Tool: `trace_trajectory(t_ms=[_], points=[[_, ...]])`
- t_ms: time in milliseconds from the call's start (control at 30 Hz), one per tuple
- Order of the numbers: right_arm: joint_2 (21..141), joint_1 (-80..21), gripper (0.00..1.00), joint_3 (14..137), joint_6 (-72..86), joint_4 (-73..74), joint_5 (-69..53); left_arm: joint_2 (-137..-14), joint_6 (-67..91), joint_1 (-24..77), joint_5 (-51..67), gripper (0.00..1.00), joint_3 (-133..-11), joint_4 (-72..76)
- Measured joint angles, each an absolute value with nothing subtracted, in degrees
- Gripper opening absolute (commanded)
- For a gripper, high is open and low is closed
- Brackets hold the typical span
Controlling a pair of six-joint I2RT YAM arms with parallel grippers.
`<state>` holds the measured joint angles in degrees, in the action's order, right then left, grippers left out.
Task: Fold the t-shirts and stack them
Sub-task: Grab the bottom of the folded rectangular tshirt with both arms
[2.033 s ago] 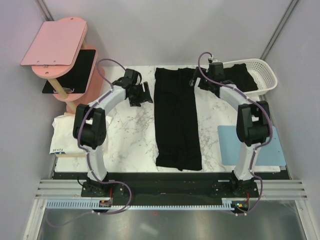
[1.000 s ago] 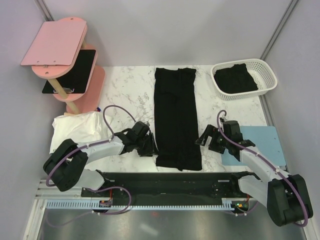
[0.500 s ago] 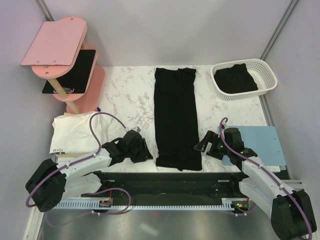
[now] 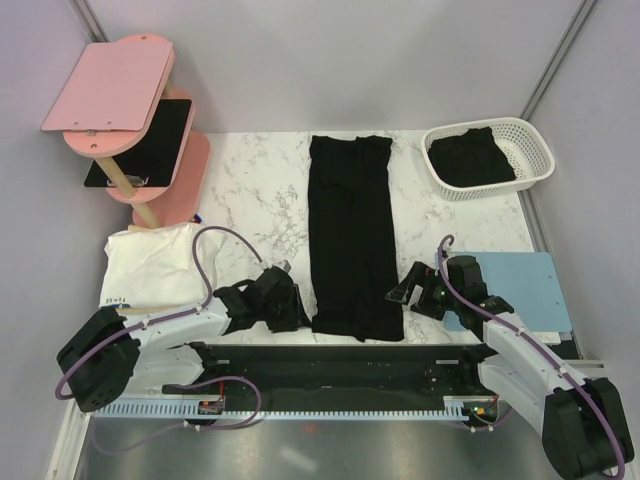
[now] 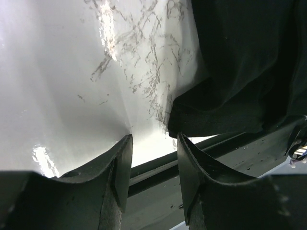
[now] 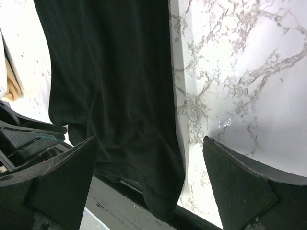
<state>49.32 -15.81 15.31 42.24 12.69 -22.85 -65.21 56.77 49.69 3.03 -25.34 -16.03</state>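
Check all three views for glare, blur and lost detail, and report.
Top view: even light, sharp, though the shirt reads as flat black. Left wrist view: strong glare whitens the table; the left hand is dark and soft-edged. Right wrist view: shirt folds clear, a small glint on the table, the right hand blurred at the lower corners.

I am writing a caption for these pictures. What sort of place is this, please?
Most likely a robot test cell, not a home: two arms are bolted at the edge of a marble-patterned table closed in by plain walls, with a black t-shirt laid out and a white basket holding dark cloth.
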Motion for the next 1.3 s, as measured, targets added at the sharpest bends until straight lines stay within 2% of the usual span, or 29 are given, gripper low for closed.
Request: trace_trajectory(t_ms=[367, 467, 500, 567, 600, 1000, 1200, 1300], points=[[48.8, -15.9, 0.98, 15.2, 42.3, 14.1, -25.5, -70.0, 59.2, 52.3, 3.1, 0.48, -26.3, -10.8], [47.4, -15.9, 0.98, 14.5, 42.3, 15.0, -26.7, -70.7, 59.5, 52.4, 3.0, 0.35, -26.4, -9.8], [46.8, -15.9, 0.98, 14.2, 42.3, 15.5, -27.2, -71.1, 59.7, 52.5, 3.0, 0.19, -26.4, -9.6], [45.5, -16.0, 0.97, 13.6, 42.4, 16.4, -27.9, -71.9, 60.1, 52.6, 2.9, 0.05, -26.4, -9.2], [44.9, -16.0, 0.97, 13.5, 42.4, 17.0, -28.3, -72.4, 60.3, 52.6, 2.9, 0.02, -26.4, -9.2], [39.0, -16.0, 0.81, 12.3, 42.4, 25.9, -31.5, -72.8, 60.6, 54.4, 2.9, 0.02, -26.6, -8.8], [38.1, -16.0, 0.62, 11.6, 42.4, 29.5, -32.8, -70.2, 60.7, 56.7, 2.6, 0.02, -26.9, -11.2], [38.0, -16.1, 0.58, 11.0, 42.9, 30.1, -33.3, -68.8, 60.9, 57.9, 2.0, 0.02, -27.2, -12.2]])
